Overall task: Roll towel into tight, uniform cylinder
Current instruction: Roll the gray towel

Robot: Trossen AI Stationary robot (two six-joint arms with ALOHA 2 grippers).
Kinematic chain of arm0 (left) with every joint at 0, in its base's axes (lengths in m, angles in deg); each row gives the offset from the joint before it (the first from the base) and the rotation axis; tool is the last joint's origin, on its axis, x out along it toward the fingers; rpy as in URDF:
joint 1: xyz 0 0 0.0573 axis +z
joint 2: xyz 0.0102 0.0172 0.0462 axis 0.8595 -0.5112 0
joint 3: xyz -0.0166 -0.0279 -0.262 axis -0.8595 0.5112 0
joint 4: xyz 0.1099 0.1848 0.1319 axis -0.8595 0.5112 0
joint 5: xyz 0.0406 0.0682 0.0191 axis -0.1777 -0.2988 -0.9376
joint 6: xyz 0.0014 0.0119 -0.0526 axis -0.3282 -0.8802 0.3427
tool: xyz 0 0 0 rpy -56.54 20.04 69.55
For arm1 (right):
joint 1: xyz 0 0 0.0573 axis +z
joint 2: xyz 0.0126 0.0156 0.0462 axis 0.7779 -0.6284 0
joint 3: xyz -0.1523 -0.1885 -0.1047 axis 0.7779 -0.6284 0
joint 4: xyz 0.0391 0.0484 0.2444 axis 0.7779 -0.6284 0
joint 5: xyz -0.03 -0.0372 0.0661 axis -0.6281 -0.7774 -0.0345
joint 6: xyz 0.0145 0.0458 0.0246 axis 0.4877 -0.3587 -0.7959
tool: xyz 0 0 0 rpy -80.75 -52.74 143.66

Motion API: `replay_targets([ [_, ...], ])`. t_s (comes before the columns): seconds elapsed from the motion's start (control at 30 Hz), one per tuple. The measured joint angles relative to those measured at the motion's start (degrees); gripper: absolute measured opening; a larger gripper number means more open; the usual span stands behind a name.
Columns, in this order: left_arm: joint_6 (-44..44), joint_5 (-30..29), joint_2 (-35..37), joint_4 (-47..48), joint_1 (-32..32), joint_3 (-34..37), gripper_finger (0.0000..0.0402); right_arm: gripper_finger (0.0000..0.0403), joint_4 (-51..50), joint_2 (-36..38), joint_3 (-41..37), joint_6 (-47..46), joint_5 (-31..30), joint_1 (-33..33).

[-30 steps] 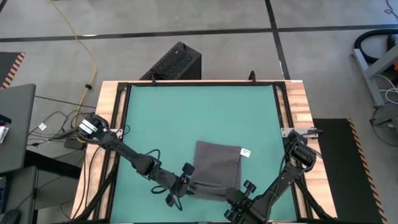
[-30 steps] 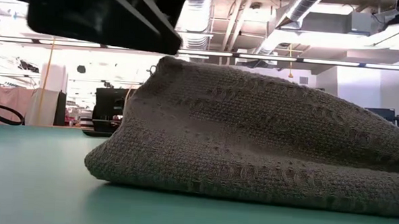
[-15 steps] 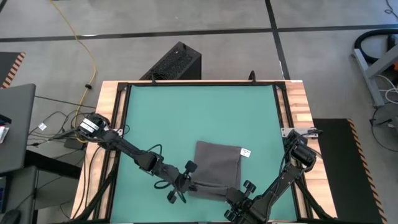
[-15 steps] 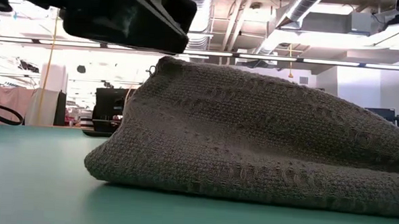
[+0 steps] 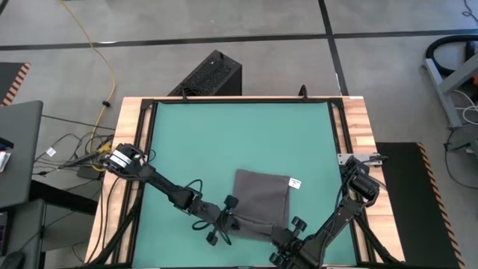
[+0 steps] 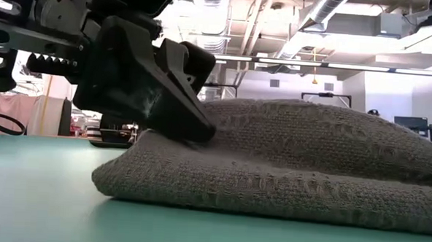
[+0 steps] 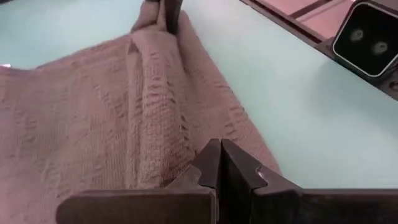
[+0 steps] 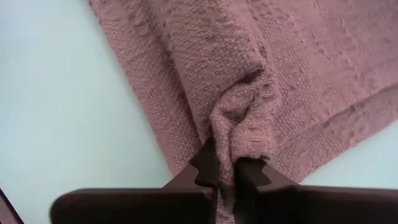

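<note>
The dark grey towel (image 5: 261, 200) lies flat on the green mat (image 5: 224, 142) near the table's near edge. Its white tag (image 5: 295, 183) is at the right edge, and its near edge is bunched into a raised fold (image 6: 310, 132). My left gripper (image 5: 226, 219) is shut at the fold's left end and shows close up in the low view (image 6: 194, 124). My right gripper (image 5: 290, 233) is shut on the fold's right end. It also shows far off in the left wrist view (image 7: 169, 15). My left gripper presses its shut fingertips (image 7: 222, 163) down on the left end of the towel's raised near fold (image 7: 186, 155), slanting down from the table's left side. The cloth is dented under the finger (image 6: 201, 131). Whether any cloth lies between the fingers, I cannot tell. My right gripper pinches a bunched ridge of the towel (image 8: 239, 140) between its two fingers, at the right end of the near edge, in several layers. The fingers come from the table's near right side. The rest of the towel lies on the mat.
A black box (image 5: 213, 75) stands on the floor beyond the table's far edge. The low camera (image 7: 367, 37) sits by the table's near edge, close to the towel. Cables hang off the left side (image 5: 75, 153). Bare mat spreads to the far side.
My left gripper has gone toward the table's right edge and down onto the left end of the towel's fold. The fold, which stood up in a high ridge, is now pressed lower and flatter. My right gripper has kept its hold.
</note>
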Motion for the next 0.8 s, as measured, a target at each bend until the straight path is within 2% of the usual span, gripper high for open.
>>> replay_targets([
  [0.13,2.27,0.1,-0.01,2.73,1.0,0.01,0.0,0.0074,-1.04,-0.13,1.43,1.72,-4.03,0.59],
  [0.43,2.96,0.7,-0.04,3.36,2.54,0.02,0.0,0.0134,-8.81,-0.02,5.22,0.51,-4.61,2.1],
  [0.6,2.96,1.49,-0.3,3.73,2.55,0.02,0.0,0.0151,-15.34,0.0,7.96,-0.47,-5.01,3.66],
  [0.7,2.86,1.62,-0.31,4.77,2.56,0.02,0.0,0.0151,-21.22,0.01,10.66,-0.05,-9.13,5.53],
  [0.8,2.76,2.45,-0.31,5.04,2.59,0.02,0.0,0.015,-22.31,0.2,13.2,10.49,-15.07,8.52],
])
